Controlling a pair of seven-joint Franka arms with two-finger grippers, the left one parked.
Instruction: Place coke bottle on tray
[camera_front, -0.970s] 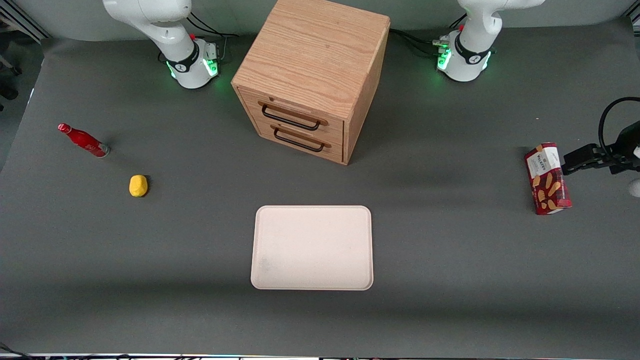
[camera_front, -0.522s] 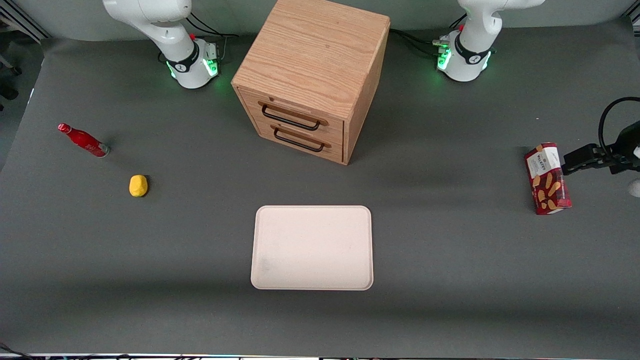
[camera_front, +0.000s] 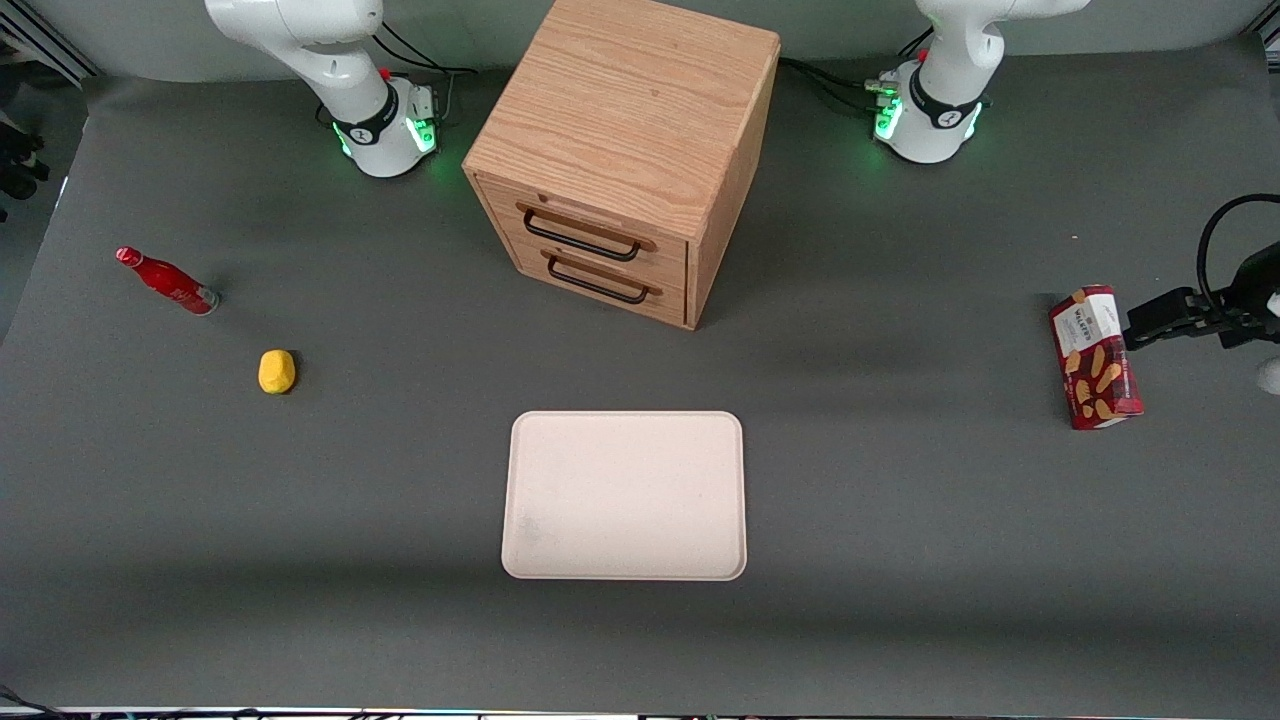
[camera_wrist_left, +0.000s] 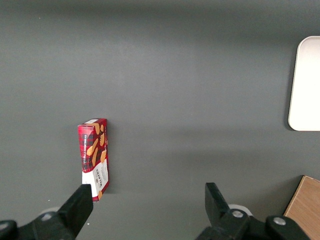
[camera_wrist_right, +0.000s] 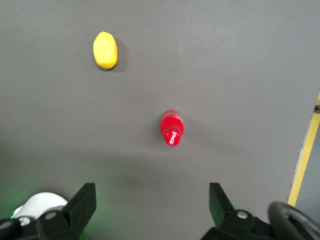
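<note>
A: Cream-pink tray (camera_front: 624, 495) on the grey worktop (camera_front: 900, 520), nothing in it. Landmark = the oak cabinet (camera_front: 622, 150); tray sits in front of it, nearer the front cam. Cabinet's 2 drawers both closed, contents not visible.

B: Bottle?

A: Coke bottle (camera_front: 166, 281) stands upright on the worktop, well apart from the cabinet, toward the working arm's end. Not on the tray.

B: Tool?

A: Tool (camera_wrist_right: 152, 207) hangs high above the bottle, fingers (camera_wrist_right: 82, 205) spread wide, pinching nothing. Wrist cam looks down on the red cap (camera_wrist_right: 172, 138).

B: Counts?

A: 1 tray, 1 cabinet, 1 bottle, 1 yellow lump (camera_front: 277, 371), 1 red snack box (camera_front: 1095, 357). Lump lies near the bottle, somewhat closer to the cabinet and nearer the front cam. Box is off toward the parked arm's end, well apart from the cabinet.
</note>
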